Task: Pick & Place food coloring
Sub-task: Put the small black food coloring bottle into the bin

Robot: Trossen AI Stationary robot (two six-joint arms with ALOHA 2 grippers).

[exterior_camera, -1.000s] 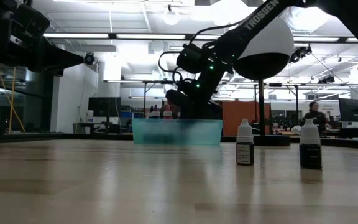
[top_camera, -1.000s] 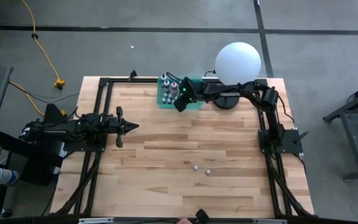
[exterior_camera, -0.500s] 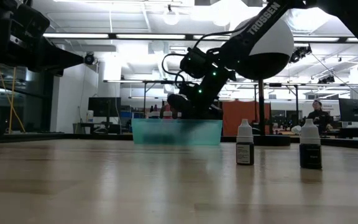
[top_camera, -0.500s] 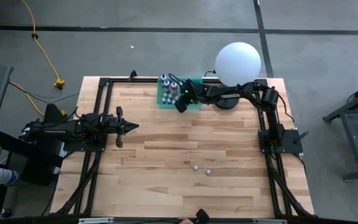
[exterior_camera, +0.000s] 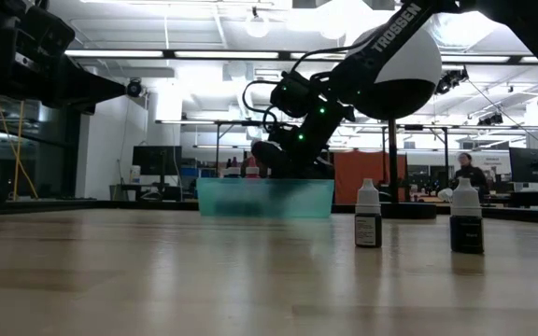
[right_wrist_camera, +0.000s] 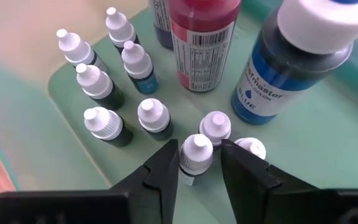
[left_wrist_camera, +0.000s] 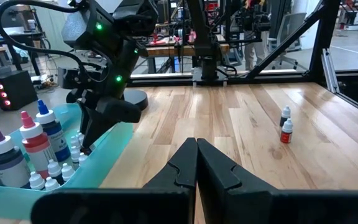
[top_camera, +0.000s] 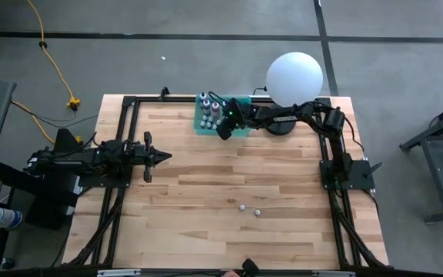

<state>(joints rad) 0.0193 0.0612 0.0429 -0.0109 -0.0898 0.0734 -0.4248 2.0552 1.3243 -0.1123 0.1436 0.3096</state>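
The right claw (right_wrist_camera: 196,163) is down inside the green tray (top_camera: 200,129) at the far edge of the worktop (top_camera: 206,192). Its fingers (right_wrist_camera: 161,171) stand a little apart, one on each side of a small white-capped bottle (right_wrist_camera: 195,151), close to it. Whether they press on it I cannot tell. Around that bottle the food coloring stands upright on the tray floor. There are several more small white-capped bottles (right_wrist_camera: 104,124) on the side toward the tray's left end. Beyond them are a larger red bottle (right_wrist_camera: 201,37) and a larger blue one (right_wrist_camera: 291,56).

The left claw (top_camera: 164,156) hangs over the left part of the worktop with its fingers pressed together, pointing right, well apart from the tray.

The worktop is pale wood in long strips, bare over most of its middle and near half. Two small dark bottles (top_camera: 241,207) and (top_camera: 258,210) stand upright just beside each other on the near middle, away from both arms. A big white globe lamp (top_camera: 294,77) stands on a dark base at the far right corner, just right of the tray, and the right arm reaches past its base.

A black frame rail (top_camera: 133,100) runs along the left, far and right edges. The floor around is grey concrete, with a yellow cable (top_camera: 52,61) lying at the far left. From table height the room behind shows ceiling lights, desks with screens, and a person (exterior_camera: 463,173) far off on the right.
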